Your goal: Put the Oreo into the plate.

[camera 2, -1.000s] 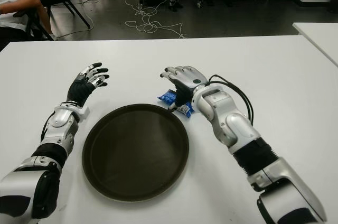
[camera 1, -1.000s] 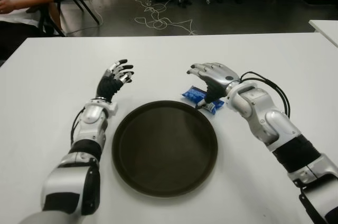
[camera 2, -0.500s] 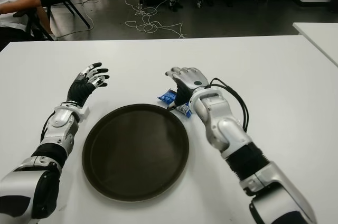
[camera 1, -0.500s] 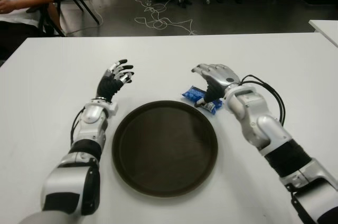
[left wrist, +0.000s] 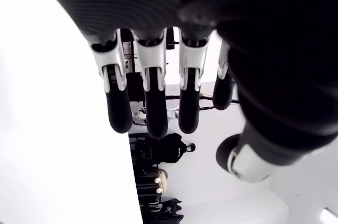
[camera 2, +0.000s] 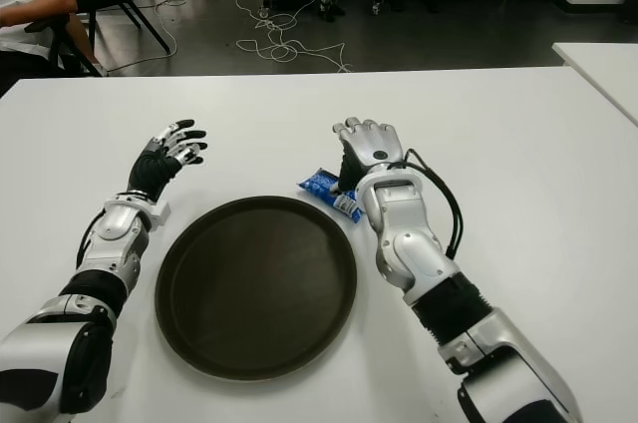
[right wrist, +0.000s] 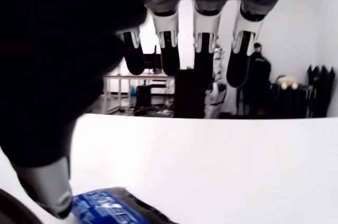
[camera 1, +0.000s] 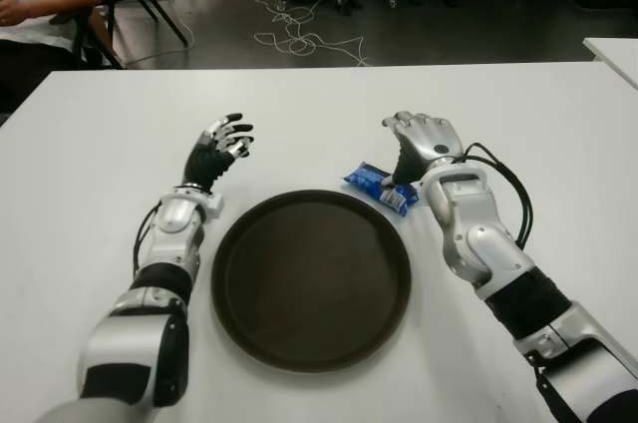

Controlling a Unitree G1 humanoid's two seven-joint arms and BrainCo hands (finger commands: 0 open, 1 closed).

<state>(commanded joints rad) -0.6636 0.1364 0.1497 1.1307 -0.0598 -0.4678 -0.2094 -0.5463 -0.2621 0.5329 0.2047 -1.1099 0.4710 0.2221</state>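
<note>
From the eye views, your plate (camera 1: 311, 281) is bare and the Oreo (camera 1: 380, 186) lies on the table (camera 1: 90, 144) just beyond its rim, under your right hand (camera 1: 424, 142); nothing is grasped yet. Left hand (camera 1: 217, 149) shows left of the plate.

Right wrist view adds this: fingers (right wrist: 202, 42) extended, thumb just beside the pack, holding nothing.

Left wrist view: fingers loose, empty.

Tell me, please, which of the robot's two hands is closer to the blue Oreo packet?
The right hand, open just above the Oreo packet beside the plate. The left hand shows across the plate.
</note>
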